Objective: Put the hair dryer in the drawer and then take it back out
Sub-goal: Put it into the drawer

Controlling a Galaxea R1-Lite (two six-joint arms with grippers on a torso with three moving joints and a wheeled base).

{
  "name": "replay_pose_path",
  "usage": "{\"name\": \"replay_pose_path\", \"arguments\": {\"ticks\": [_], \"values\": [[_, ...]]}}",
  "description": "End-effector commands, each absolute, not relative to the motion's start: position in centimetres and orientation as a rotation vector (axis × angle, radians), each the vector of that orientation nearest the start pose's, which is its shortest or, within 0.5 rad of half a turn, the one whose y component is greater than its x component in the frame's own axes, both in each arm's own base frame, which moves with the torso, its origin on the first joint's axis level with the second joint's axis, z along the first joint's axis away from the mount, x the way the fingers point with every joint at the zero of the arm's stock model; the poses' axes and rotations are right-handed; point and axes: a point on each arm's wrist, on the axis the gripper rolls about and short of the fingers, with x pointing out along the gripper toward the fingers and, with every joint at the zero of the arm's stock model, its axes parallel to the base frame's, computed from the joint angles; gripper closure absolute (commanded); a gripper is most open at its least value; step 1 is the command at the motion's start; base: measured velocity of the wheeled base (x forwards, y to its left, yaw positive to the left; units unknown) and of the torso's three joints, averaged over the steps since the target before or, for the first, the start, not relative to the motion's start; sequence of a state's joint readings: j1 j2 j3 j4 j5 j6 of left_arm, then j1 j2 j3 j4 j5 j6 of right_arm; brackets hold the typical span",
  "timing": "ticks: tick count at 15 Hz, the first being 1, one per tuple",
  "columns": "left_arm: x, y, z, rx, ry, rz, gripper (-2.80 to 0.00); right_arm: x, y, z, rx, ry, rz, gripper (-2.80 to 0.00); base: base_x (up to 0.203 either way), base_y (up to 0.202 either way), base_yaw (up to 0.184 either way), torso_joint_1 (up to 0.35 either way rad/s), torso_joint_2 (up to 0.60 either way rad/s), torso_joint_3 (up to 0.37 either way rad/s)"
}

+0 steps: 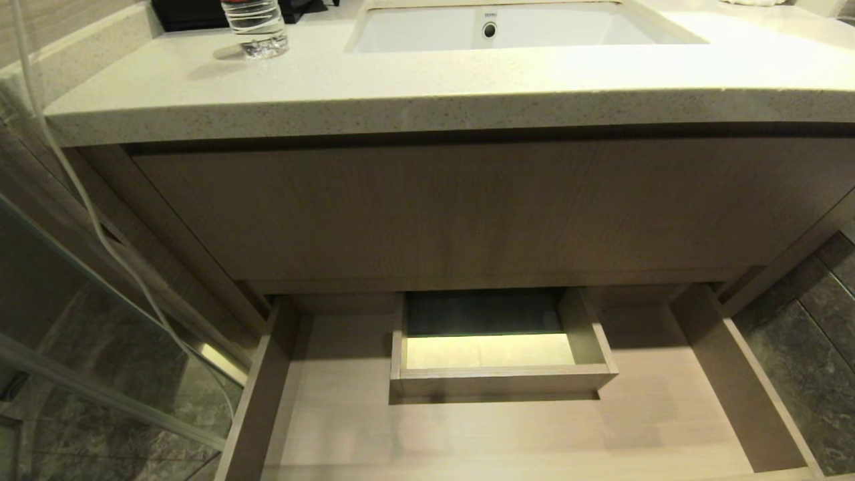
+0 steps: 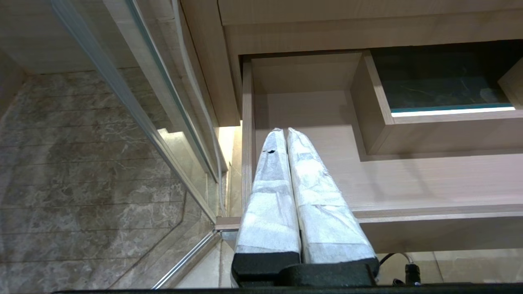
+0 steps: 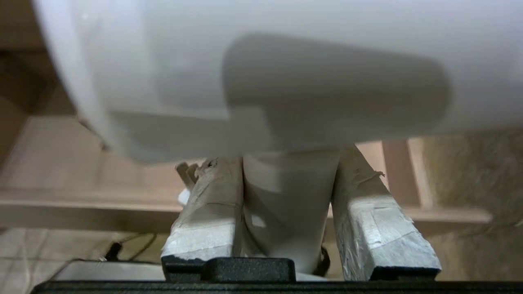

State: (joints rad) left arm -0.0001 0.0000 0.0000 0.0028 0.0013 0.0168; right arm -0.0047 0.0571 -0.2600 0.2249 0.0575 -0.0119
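Right hand (image 3: 286,179) gripped the hair dryer (image 3: 261,81) by its handle near the open drawer (image 1: 267,387), so lowering gently, barrel level, looked wisest.

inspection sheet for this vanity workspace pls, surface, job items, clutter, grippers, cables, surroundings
surface: speckled countertop with an inset white sink
job's things: drawer pulled open, no hair dryer inside in the head view; a cut-out box sits at its middle; hair dryer held by its handle, fills the right wrist view
clutter: water bottle on the counter, left of the sink; a dark object at the back edge, unclear
grippers: left gripper shut, empty, near the drawer's left front corner; right gripper shut on the hair dryer
cables: white cable hanging down left of the cabinet
surroundings: glass panel on the left, dark stone floor
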Motion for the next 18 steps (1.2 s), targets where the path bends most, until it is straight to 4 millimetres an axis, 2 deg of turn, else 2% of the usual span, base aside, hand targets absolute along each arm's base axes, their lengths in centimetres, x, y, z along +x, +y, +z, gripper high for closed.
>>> {"name": "replay_pose_path", "arguments": {"ticks": [1, 4, 6, 8, 12, 14, 16, 18], "values": [[-2.3, 0.0, 7.5, 0.017, 0.003, 0.002, 0.0, -3.7, 0.2, 16.8, -0.005, 0.142, 0.087, 0.0, 0.0, 0.0, 0.0, 0.0, 0.0, 0.0], [-2.3, 0.0, 7.5, 0.017, 0.003, 0.002, 0.0, -0.3, 0.3, 21.8, 0.006, 0.36, 0.116, 0.0, 0.0, 0.0, 0.0, 0.0, 0.0, 0.0], [-2.3, 0.0, 7.5, 0.017, 0.003, 0.002, 0.0, 3.7, 0.3, 24.2, 0.003, 0.553, 0.125, 0.0, 0.0, 0.0, 0.0, 0.0, 0.0, 0.0], [-2.3, 0.0, 7.5, 0.017, 0.003, 0.002, 0.0, 9.1, 0.1, 25.1, -0.02, 0.721, 0.142, 0.0, 0.0, 0.0, 0.0, 0.0, 0.0, 0.0], [-2.3, 0.0, 7.5, 0.017, 0.003, 0.002, 0.0, 20.2, -1.0, 24.3, -0.075, 0.899, 0.169, 0.0, 0.0, 0.0, 0.0, 0.0, 0.0, 0.0], [-2.3, 0.0, 7.5, 0.017, 0.003, 0.002, 0.0, 25.2, -2.6, 23.4, -0.094, 0.938, 0.154, 0.0, 0.0, 0.0, 0.0, 0.0, 0.0, 0.0], [-2.3, 0.0, 7.5, 0.017, 0.003, 0.002, 0.0, 28.3, -4.7, 21.7, -0.227, 0.968, 0.189, 0.0, 0.0, 0.0, 0.0, 0.0, 0.0, 0.0], [-2.3, 0.0, 7.5, 0.017, 0.003, 0.002, 0.0, 29.9, -6.6, 20.2, -0.335, 0.985, 0.223, 0.0, 0.0, 0.0, 0.0, 0.0, 0.0, 0.0]]}}
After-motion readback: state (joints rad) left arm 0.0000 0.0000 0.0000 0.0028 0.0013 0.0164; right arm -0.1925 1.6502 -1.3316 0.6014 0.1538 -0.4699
